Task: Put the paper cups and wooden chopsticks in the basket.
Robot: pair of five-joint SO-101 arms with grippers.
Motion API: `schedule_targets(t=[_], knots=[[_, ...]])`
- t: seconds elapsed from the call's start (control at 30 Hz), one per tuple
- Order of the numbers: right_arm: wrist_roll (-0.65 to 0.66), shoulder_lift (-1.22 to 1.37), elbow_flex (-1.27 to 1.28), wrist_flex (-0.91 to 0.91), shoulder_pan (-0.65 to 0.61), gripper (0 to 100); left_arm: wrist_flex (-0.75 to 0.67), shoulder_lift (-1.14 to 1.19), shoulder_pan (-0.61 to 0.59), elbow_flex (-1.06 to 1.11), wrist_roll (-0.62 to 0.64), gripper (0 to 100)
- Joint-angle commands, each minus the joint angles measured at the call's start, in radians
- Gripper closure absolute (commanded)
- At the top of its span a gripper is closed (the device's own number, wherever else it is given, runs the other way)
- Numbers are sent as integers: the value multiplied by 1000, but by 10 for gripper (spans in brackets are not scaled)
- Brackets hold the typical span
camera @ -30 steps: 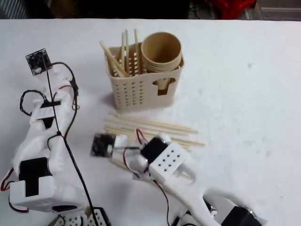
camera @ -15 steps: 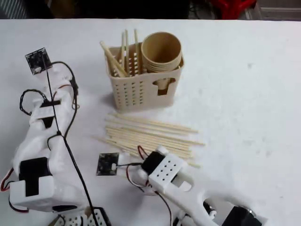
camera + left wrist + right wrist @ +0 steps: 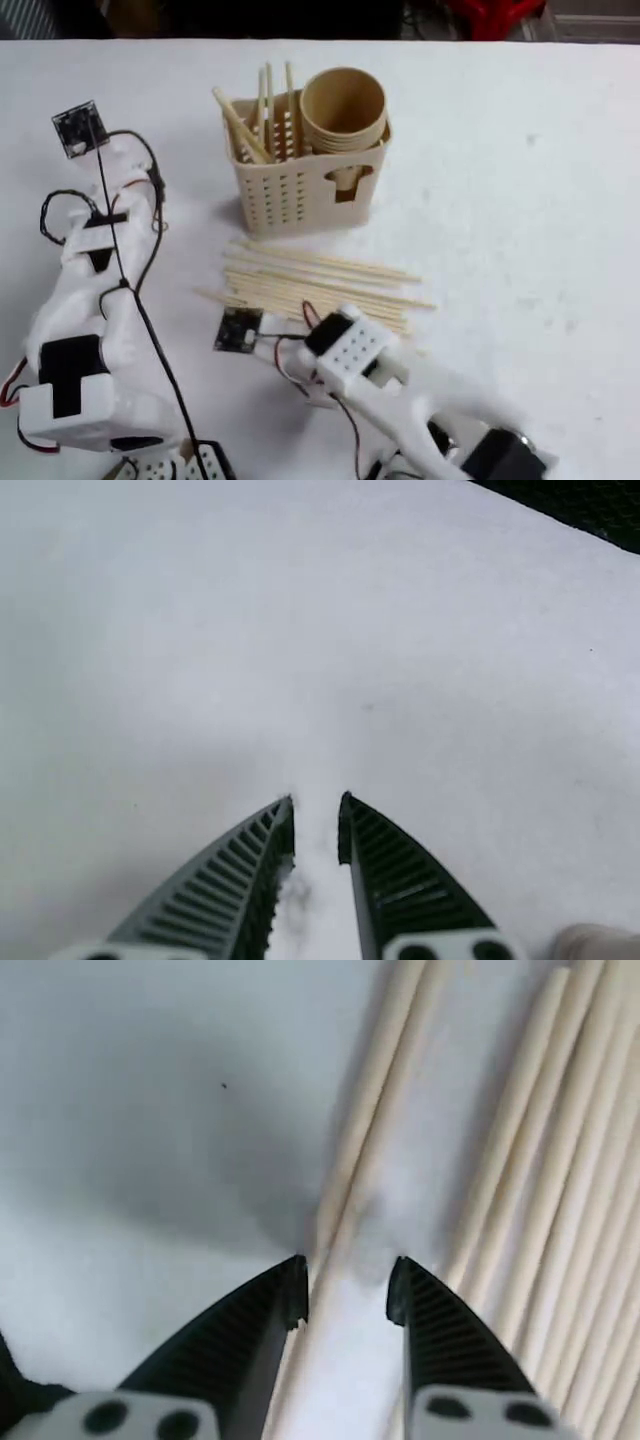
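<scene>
Two wooden chopsticks (image 3: 365, 1150) run lengthwise through the gap between the fingertips of the right gripper (image 3: 347, 1295). They lie side by side on the white table (image 3: 520, 200). The right gripper's fingers (image 3: 250, 1335) stand moderately apart, one tip on each side of that pair, and they are not clamped on anything. Whether either tip touches the wood cannot be told. Just outside one finger lies the rest of the loose chopsticks (image 3: 545, 1160), packed close together and roughly parallel to the pair between the tips. Outside the other finger there is bare table.

From the high view, the loose chopsticks (image 3: 320, 280) form a flat spread on the table. The basket (image 3: 300, 195) stands well beyond the right gripper's fingertips, on the far side of that spread. It is upright, with a stack of paper cups (image 3: 343, 105) in one side. Several upright chopsticks (image 3: 262, 115) stand in the other side, leaning a little and poking above the rim. The right arm (image 3: 350, 350) lies over the near edge of the spread.

The left gripper (image 3: 315, 825) points down at bare table, with its fingers (image 3: 250, 870) only narrowly parted and nothing between them. None of the chopsticks or cups lies near its tips. The left arm (image 3: 90, 280) sits off to the side of the basket.
</scene>
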Motion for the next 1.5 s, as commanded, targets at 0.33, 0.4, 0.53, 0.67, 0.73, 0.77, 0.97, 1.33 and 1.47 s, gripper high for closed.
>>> schedule_targets(t=[0.33, 0.4, 0.53, 0.67, 0.73, 0.77, 0.97, 1.33, 1.47], knots=[[-14, 222, -127, -54, 84, 865, 6, -7, -16, -49, -9, 906], [-14, 219, -157, -56, 127, 901, 6, -7, -16, -49, -9, 906], [-12, 222, -250, -59, 255, 985, 6, -7, -16, -49, -9, 906], [-11, 217, -282, -119, 308, 981, 6, -7, -16, -49, -9, 906], [-11, 217, -285, -142, 309, 981, 6, -7, -16, -49, -9, 906], [-11, 217, -293, -151, 306, 981, 6, -7, -16, -49, -9, 906], [-11, 217, -394, -153, 309, 981, 6, -7, -16, -49, -9, 906], [-15, 202, -381, -255, 314, 981, 6, -7, -16, -52, -9, 906], [-17, 56, -249, -340, 305, 981, 5, -7, -16, -52, -9, 906]])
